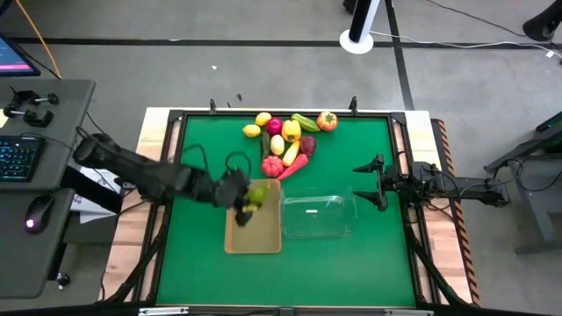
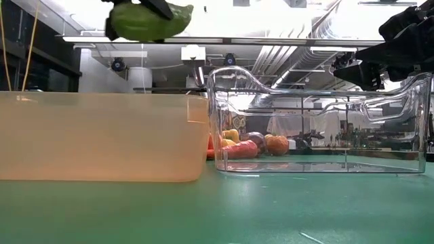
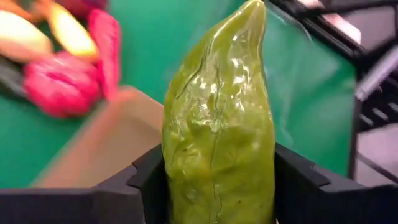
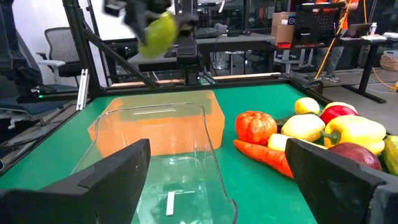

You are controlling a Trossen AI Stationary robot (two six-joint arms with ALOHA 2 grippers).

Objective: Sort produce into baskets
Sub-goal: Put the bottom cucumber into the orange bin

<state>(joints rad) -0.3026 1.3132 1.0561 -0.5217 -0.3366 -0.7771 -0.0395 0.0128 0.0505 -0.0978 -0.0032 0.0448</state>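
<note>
Hanging above the tan basket [image 1: 253, 226], a green pepper [image 1: 255, 195] sits clamped between the two fingers of the left pincer [image 1: 246, 198] — in the left wrist view the pepper [image 3: 219, 134] stands up between the dark fingers [image 3: 140, 186], each pressed against one of its sides. In the low view it [image 2: 146, 20] is well above the basket's rim [image 2: 102, 95], touching nothing below it.

The tan basket rests on the green surface [image 1: 193, 263], near the middle. The clear basket [image 1: 318, 216] stands just beside it on the right, with only a small white label visible inside.

The remaining produce lies in a cluster at the far side of the surface: a yellow lemon [image 1: 262, 118], a yellow pepper [image 1: 291, 130], a red onion [image 1: 272, 165], an orange carrot [image 1: 292, 167], a green cucumber [image 1: 305, 122] and an orange-red round fruit [image 1: 327, 121] at the cluster's right end.

The right pincer [image 1: 372, 183] waits at the right edge of the surface, just beside the clear basket — its fingers [image 4: 106, 180] spread wide apart and holding nothing.
</note>
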